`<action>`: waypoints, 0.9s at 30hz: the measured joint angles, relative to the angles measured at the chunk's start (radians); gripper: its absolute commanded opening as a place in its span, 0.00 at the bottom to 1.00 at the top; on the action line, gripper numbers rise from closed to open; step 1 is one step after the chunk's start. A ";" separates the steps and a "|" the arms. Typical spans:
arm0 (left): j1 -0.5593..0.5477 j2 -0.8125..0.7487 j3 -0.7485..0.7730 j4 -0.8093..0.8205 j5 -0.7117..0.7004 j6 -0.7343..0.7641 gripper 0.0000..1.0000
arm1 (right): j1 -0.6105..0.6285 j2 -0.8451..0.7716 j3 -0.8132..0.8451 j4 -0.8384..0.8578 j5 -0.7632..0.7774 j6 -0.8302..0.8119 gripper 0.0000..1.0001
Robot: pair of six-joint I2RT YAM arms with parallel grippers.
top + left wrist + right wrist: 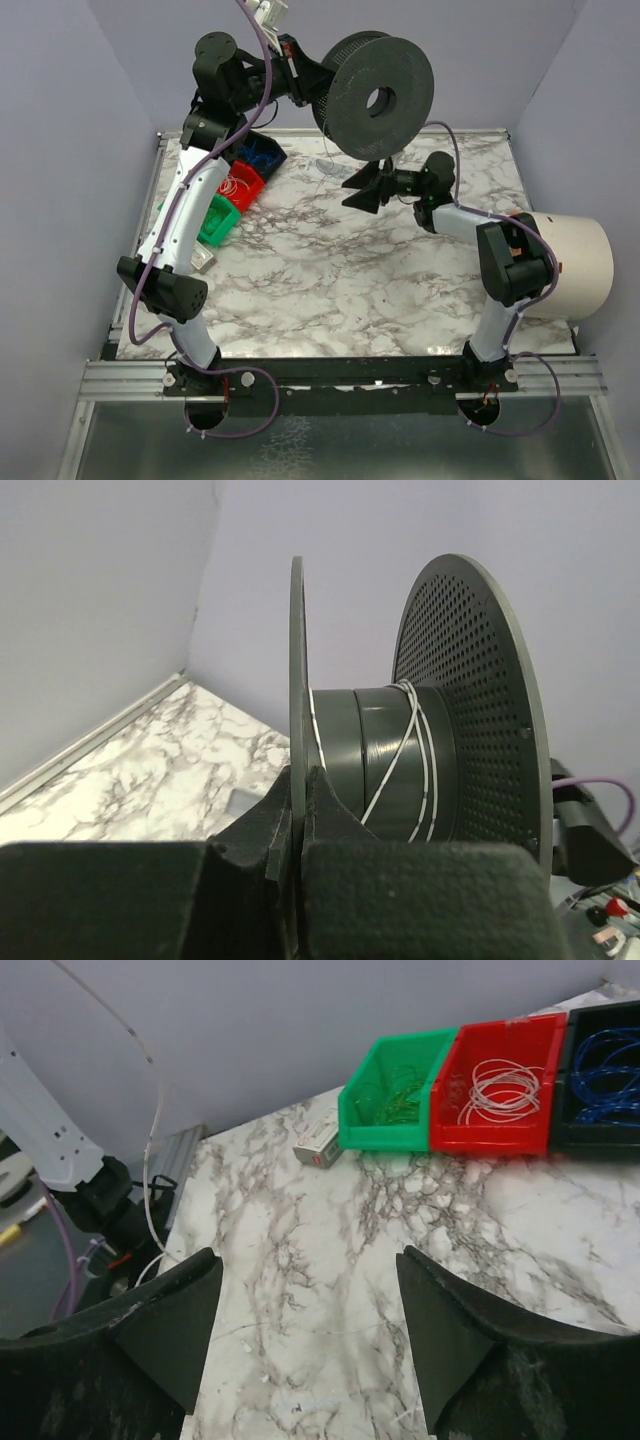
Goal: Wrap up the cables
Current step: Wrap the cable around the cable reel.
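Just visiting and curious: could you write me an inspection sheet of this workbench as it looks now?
Surface: marble-patterned table.
Job's things: black spool held up in the air; white cable wound a few turns round its hub.
Clutter: green bin, red bin with white wire coils, dark bin with blue wire, small box, white roll.
Grippers: left gripper shut on the spool's flange; right gripper open, empty.
Cables: purple hoses, the robot's own.
Surroundings: plain grey walls.

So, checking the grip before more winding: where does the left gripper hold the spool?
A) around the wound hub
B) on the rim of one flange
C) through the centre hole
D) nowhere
B: the left gripper is shut on the far flange's rim of the spool, its hub untouched.
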 measured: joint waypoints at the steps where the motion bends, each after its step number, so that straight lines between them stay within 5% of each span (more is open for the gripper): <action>1: -0.003 0.000 0.000 0.013 0.006 -0.007 0.00 | 0.005 0.026 -0.007 0.074 -0.004 0.067 0.75; 12: -0.049 0.000 -0.024 0.073 0.061 -0.036 0.00 | 0.164 0.103 -0.032 0.513 -0.031 0.410 0.76; 22: -0.053 0.000 -0.039 0.074 0.063 -0.035 0.00 | 0.221 0.134 -0.032 0.580 -0.022 0.494 0.76; 25: -0.056 0.000 -0.043 0.073 0.063 -0.035 0.00 | 0.238 0.144 -0.032 0.584 -0.011 0.504 0.63; 27: -0.058 0.000 -0.047 0.073 0.063 -0.035 0.00 | 0.250 0.149 -0.032 0.586 -0.004 0.510 0.38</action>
